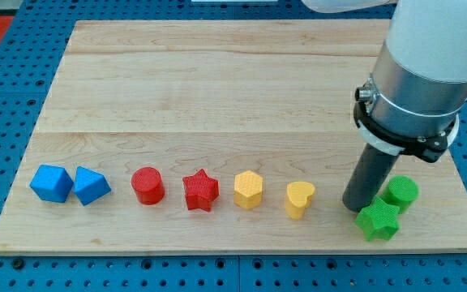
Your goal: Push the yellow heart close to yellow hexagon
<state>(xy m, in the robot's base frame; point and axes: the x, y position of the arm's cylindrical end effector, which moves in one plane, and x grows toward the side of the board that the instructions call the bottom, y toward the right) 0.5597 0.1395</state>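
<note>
The yellow heart (300, 198) lies near the view's bottom, right of centre. The yellow hexagon (248, 190) sits a short way to its left, with a gap between them. My tip (355, 208) is at the lower end of the dark rod, to the right of the yellow heart and apart from it. The tip stands right beside the green star (378, 220), at its left. The arm's grey and white body (416, 73) hangs above.
A row of blocks runs along the bottom of the wooden board (217, 97): two blue blocks (51, 183) (91, 186), a red cylinder (147, 186), a red star (200, 191). A green cylinder (400, 193) sits behind the green star at the right.
</note>
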